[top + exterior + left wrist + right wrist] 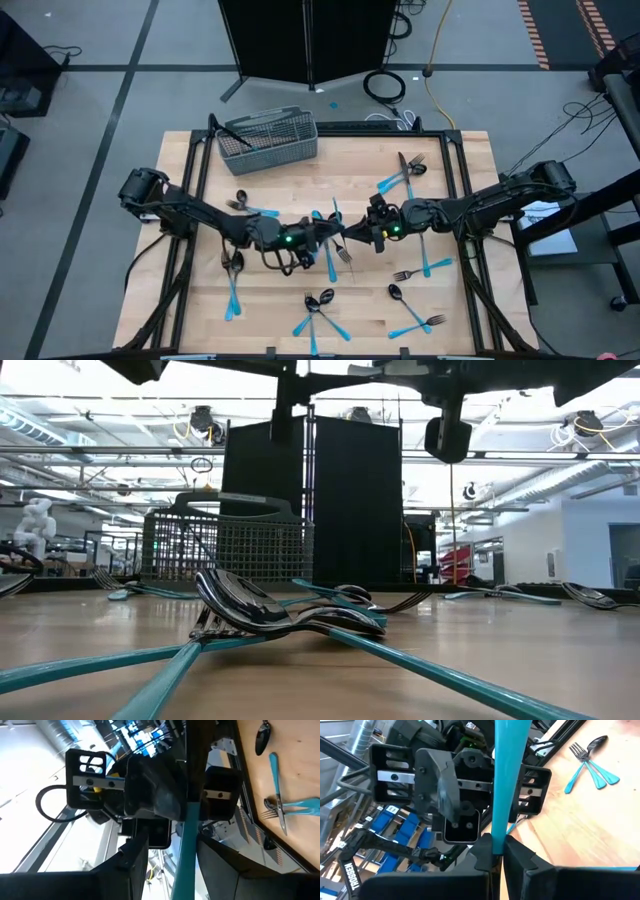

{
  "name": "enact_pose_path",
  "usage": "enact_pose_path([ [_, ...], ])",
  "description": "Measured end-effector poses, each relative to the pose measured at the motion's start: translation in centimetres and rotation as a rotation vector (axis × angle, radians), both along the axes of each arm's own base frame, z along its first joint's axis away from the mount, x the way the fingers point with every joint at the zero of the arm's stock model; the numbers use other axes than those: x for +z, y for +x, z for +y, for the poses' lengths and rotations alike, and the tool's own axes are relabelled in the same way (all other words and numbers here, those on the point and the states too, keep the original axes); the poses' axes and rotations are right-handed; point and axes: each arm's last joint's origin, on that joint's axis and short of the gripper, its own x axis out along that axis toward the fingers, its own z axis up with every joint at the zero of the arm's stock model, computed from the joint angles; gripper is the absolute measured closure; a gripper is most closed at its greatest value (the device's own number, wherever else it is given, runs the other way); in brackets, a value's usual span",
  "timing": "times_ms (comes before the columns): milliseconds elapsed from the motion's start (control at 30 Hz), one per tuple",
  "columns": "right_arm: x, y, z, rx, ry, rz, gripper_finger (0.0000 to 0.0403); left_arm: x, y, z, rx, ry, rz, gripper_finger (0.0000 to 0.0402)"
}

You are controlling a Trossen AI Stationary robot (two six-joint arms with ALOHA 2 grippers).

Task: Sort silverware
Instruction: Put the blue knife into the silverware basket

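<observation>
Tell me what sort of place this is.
Likely a robotics lab or workshop: a wooden table on a grey floor with loose cables, exposed ceiling ducts and lights, and a dark cabinet behind.

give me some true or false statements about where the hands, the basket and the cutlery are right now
1. The grey wire-mesh basket stands at the far edge of the wooden table. True.
2. The two hands meet above the middle of the table. True: the left hand and right hand face each other there.
3. The right hand is wide open and holds nothing. False: it is shut on a blue-handled piece of silverware.
4. All the blue-handled cutlery is already in the basket. False: many pieces, such as a fork near the front edge, lie on the table.
5. Both arms are parked off the table. False: both reach over it.
</observation>
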Motion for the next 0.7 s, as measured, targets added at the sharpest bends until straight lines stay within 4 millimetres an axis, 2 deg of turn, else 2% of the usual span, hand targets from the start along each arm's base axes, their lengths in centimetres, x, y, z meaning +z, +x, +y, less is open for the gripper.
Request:
enact_pose_path([
  [233, 0.1, 0.0, 0.0, -0.001, 0.000, -0.007, 0.0392, -0.5, 0.9, 0.0, 0.003, 0.016, 0.058, 0.0242],
  [467, -0.1, 0.0, 0.0, 0.005, -0.021, -0.001, 0.0392, -1.0, 1.8, -0.3, 0.020, 0.010, 0.039, 0.0242],
  [700, 0.1, 0.0, 0.1, 0.031, -0.024, -0.015, 0.0392, -0.5, 1.7, 0.2, 0.145, -0.037, -0.019, 0.0242],
])
